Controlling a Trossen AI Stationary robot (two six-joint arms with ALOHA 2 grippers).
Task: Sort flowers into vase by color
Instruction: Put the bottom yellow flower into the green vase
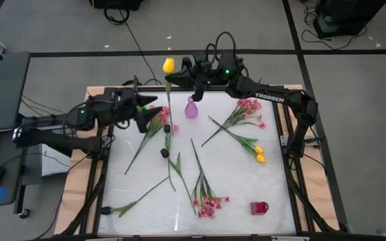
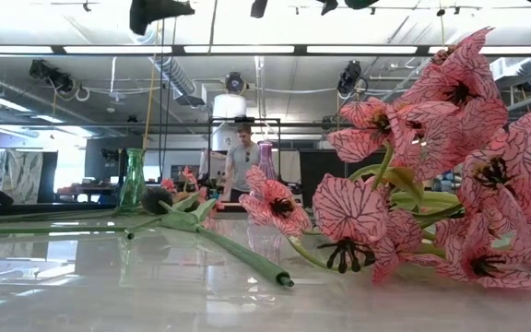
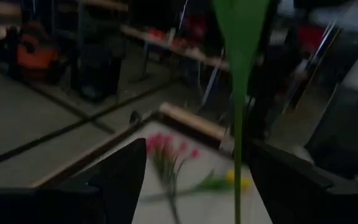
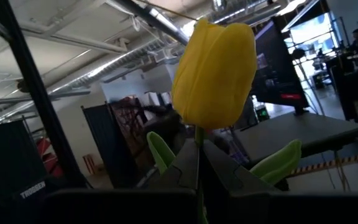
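So the right end effector [image 4: 197, 171] is clamped tight on the stem of a yellow tulip [image 1: 169, 65], holding it up over the far edge of the surface [image 1: 246, 181], just left of the little purple vase [image 1: 191, 108]. The stem hangs down past the left end effector [image 1: 154, 112], which is spread wide open with nothing pinched; that stem runs just beyond its fingertips [image 3: 120, 180]. Everything else is lying flat: pink sprays [image 1: 246, 110] and two yellow tulips [image 1: 259, 154] to the right, another pink bunch [image 1: 208, 203] near the front, dark tulips [image 1: 165, 140] mid-surface, and a red vase [image 1: 259, 208] at the near right.
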